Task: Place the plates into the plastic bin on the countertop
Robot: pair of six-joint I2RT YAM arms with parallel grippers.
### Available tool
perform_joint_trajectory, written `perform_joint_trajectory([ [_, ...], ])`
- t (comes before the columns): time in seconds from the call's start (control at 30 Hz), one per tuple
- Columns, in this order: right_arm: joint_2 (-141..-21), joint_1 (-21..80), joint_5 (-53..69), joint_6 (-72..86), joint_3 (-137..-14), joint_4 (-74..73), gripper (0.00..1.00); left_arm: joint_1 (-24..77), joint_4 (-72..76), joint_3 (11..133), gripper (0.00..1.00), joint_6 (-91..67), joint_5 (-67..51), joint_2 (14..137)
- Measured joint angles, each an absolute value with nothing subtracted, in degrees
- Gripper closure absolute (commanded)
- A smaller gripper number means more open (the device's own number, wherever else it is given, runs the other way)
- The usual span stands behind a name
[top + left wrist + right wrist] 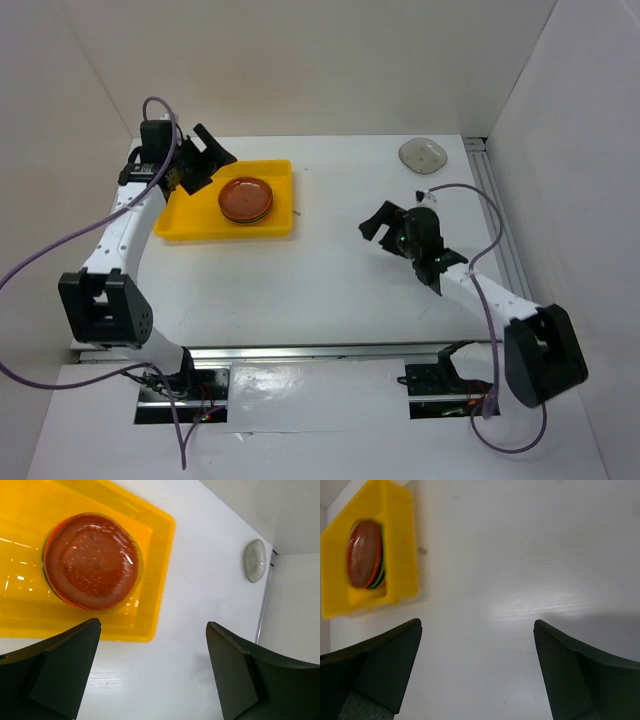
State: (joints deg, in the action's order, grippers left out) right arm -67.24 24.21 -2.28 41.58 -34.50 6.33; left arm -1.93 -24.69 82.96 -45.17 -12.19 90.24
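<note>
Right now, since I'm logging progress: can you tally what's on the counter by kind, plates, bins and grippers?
Loose translucent smoky-grey round plate on the white countertop: 1
Stack of round plastic plates in the bin, orange-red on top, layers uncountable: 1
Shallow yellow rectangular plastic bin: 1
Left gripper and right gripper, both open: 2
Total: 5

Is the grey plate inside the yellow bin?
No, the grey plate sits alone on the white countertop near the far right corner, well apart from the yellow bin.
</note>
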Motion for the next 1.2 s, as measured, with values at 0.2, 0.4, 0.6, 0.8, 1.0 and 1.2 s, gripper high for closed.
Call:
perform_joint_trajectory([
  [0.2, -85.67, 7.53, 3.25, 43.66, -37.26, 11.81, 0.00, -2.68, -31.57, 81.14, 0.00, -40.38, -11.09, 80.75],
  [0.4, -102.13, 0.36, 2.96, 47.00, -50.19, 15.46, 0.00, -3.18, -35.68, 69.25, 0.00, -36.10, -13.43, 74.24],
  [0.6, -116.22, -4.97, -0.10, 49.19, -68.01, 15.33, 0.04, -1.65, -35.09, 63.18, 0.00, -32.82, -16.05, 66.61],
  [0.8, -129.05, -8.29, 0.25, 49.34, -86.83, 11.00, 0.22, -1.61, -34.24, 61.71, 0.00, -32.23, -17.87, 64.16],
  [1.0, -136.81, -9.15, 0.75, 48.47, -98.04, 6.68, 0.68, -1.61, -34.17, 61.60, 0.00, -31.81, -18.41, 64.16],
  [1.2, -140.75, -8.99, 2.17, 48.88, -104.22, 2.35, 1.00, -1.61, -33.89, 61.60, 0.00, -31.81, -19.22, 64.16],
])
